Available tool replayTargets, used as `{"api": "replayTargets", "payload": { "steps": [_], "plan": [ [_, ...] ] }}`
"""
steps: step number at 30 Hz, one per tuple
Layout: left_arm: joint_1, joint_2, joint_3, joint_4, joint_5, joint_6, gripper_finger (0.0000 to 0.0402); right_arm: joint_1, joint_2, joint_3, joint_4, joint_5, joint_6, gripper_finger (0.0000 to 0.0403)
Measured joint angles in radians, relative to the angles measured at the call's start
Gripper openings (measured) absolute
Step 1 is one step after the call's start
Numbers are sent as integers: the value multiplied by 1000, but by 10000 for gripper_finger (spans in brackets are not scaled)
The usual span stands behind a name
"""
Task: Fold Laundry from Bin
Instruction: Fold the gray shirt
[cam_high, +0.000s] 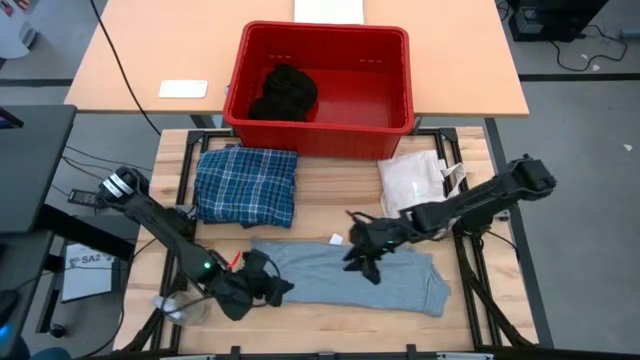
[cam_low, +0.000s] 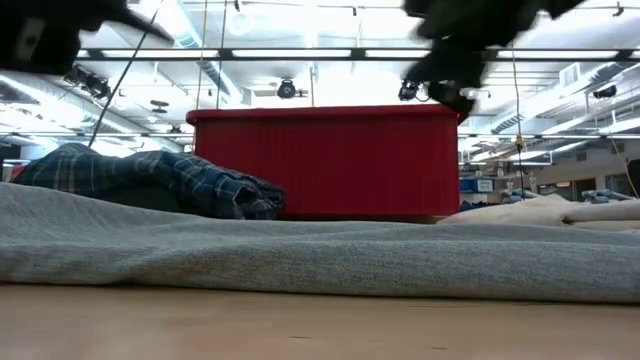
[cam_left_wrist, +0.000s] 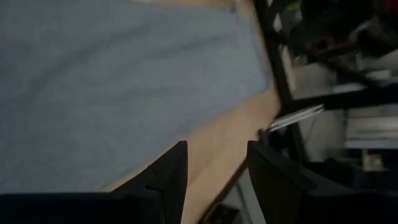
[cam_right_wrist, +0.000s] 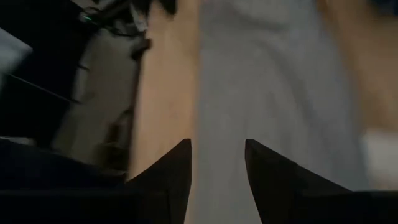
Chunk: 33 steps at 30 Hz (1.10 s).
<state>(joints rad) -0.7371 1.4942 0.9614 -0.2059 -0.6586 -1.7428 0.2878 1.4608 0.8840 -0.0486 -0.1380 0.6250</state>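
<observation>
Soft grey cloth (cam_low: 320, 255) lies flat beneath left pincer (cam_left_wrist: 214, 171) and right pincer (cam_right_wrist: 217, 165), both parted, holding nothing.

The tabletop (cam_high: 320, 195) is showing pale wooden planks, smooth and matt, with a dark metal frame along its edges. The bin (cam_high: 330, 112) at the far edge is looking like hard plastic, bright red and a little glossy, with fine ribs on its wall. The black piece (cam_high: 284, 92) inside it is looking like soft matt cloth. The plaid shirt (cam_high: 245, 184) is appearing as thin woven cloth. The light grey piece (cam_high: 360, 282) near the front edge is lying as soft matt knit, slightly fuzzy. The white bag (cam_high: 412, 182) is seeming a crumpled fabric.
</observation>
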Motion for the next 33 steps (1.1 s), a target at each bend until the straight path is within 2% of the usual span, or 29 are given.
{"api": "replayTargets", "payload": {
  "steps": [7,11,15,20,24,28,33],
  "plan": [
    [-27,101,-1,164,202,161,169,-90,201,142,-16,59,-365,164],
    [-44,141,-1,199,225,100,169,-153,315,199,-14,60,-517,177],
    [-46,180,-1,191,224,-44,169,-198,411,255,-8,2,-623,192],
    [-46,232,-1,189,226,-378,169,-217,512,302,-12,-84,-647,202],
    [-32,251,-1,251,234,-400,169,-218,564,308,-38,-40,-601,201],
    [-11,274,-1,238,234,-363,169,-217,573,315,-114,13,-540,189],
    [2,285,-1,132,255,-337,169,-217,569,318,-266,14,-479,119]
  ]
}}
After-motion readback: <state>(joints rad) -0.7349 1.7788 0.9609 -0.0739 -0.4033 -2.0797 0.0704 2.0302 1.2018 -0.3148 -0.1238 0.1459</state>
